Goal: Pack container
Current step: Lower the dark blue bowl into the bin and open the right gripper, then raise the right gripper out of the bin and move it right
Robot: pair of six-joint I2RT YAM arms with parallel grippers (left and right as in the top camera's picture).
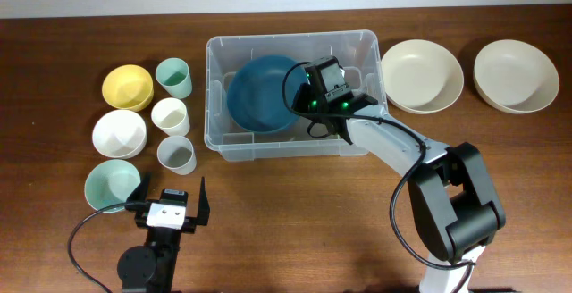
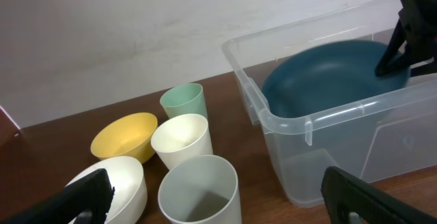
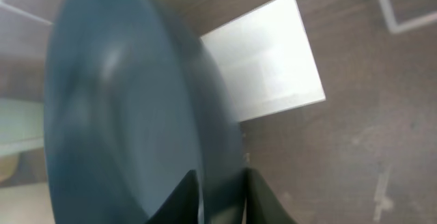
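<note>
Your container [image 1: 268, 148] sat at the middle back of the table [image 1: 295, 230], its long front wall facing the arms. Bare wood ran along that front wall, between your two arms. Inside, the blue bowl [image 1: 259, 96] filled the left half and stood tilted. The right half showed only the white label [image 3: 263, 60] on the base and your own arm.

Count with me: six bowls. One blue in the container, then yellow [image 1: 127, 86], white [image 1: 119, 132] and mint [image 1: 112, 186] down the left side, and two cream ones [image 1: 422, 74] [image 1: 516, 74] at the back right. Three cups stood just beside the container's left wall: mint [image 1: 174, 77], white [image 1: 170, 114], grey [image 1: 176, 154].

Your right arm reached up from the front right over the front rim, wrist dipped inside. The right hand [image 3: 222, 200] had one finger on each side of the blue bowl's rim, and I could not tell whether it pinched. Your left hand [image 1: 172, 196] was held up at the front left, spread wide and holding nothing, pointed towards the cups.
</note>
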